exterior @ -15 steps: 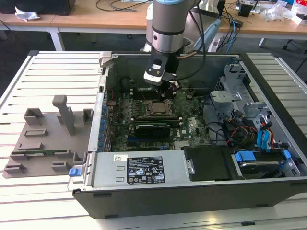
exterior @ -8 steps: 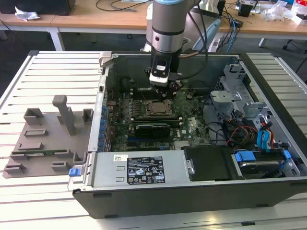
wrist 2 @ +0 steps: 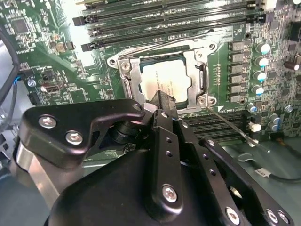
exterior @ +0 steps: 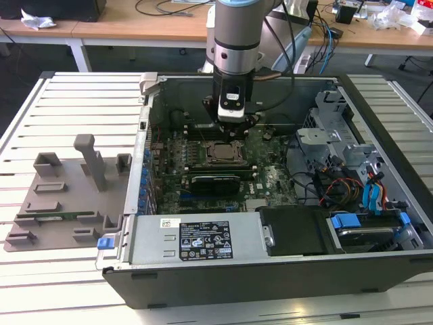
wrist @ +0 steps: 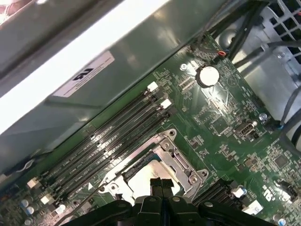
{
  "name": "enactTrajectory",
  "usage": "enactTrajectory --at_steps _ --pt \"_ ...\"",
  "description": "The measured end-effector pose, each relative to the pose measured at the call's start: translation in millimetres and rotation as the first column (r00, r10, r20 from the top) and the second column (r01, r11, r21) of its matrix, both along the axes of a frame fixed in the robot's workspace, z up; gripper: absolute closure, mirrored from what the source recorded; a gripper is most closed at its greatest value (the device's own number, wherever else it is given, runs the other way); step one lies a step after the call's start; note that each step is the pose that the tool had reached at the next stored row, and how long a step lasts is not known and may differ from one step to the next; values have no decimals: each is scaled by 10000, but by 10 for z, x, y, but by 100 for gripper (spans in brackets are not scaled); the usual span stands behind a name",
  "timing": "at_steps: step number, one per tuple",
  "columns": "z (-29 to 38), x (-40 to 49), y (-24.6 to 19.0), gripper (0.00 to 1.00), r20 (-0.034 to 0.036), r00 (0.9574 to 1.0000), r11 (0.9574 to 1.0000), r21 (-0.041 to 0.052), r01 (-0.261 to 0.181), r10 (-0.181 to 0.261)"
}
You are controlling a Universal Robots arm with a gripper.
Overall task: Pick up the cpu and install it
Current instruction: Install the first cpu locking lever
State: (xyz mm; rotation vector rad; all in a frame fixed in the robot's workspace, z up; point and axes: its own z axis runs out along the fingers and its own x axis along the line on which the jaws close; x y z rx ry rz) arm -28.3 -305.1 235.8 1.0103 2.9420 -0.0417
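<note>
One cpu (wrist 2: 165,77) lies flat in the one metal-framed socket (wrist 2: 126,70) of the green motherboard (wrist 2: 61,66), its silvery-white top facing up. In the first wrist view the same cpu (wrist: 141,176) shows inside the open frame of the socket (wrist: 181,160). The single gripper (wrist 2: 162,101) stands over the cpu's near edge; its two black fingers are drawn together with no gap between them and nothing clamped there. I cannot tell whether the tips touch the chip. In the first wrist view the gripper (wrist: 161,184) shows the same two tips side by side above the cpu.

One thin wire lever (wrist 2: 230,125) runs out slantwise from a corner of the socket. A bank of long dark memory slots (wrist: 108,136) lies just beside the socket, with two white latch tabs (wrist: 158,94) at one end. One round coin battery (wrist: 207,75) sits farther along the board.

In the exterior view the gripper (exterior: 233,125) hangs from the arm inside one open computer case (exterior: 270,277), just above the socket (exterior: 220,152). One grey plastic tray (exterior: 61,203) rests on the slatted table (exterior: 67,291) at the exterior view's left of the case.
</note>
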Motion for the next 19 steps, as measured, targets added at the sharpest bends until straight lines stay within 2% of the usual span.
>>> enactTrajectory --at_steps 5,8,12,14,17,19 --pt "0 0 0 89 0 9976 9976 0 -697 697" --pt "0 0 0 89 0 9935 9935 0 -1138 1138" --pt "0 0 0 89 0 9837 9837 -1 -1800 1800" --pt "0 0 0 89 0 9807 9807 0 -1957 1957" --pt "0 0 0 89 0 9738 9738 -1 -2274 2274" --pt "0 0 0 89 0 9643 9643 0 -2648 2648"
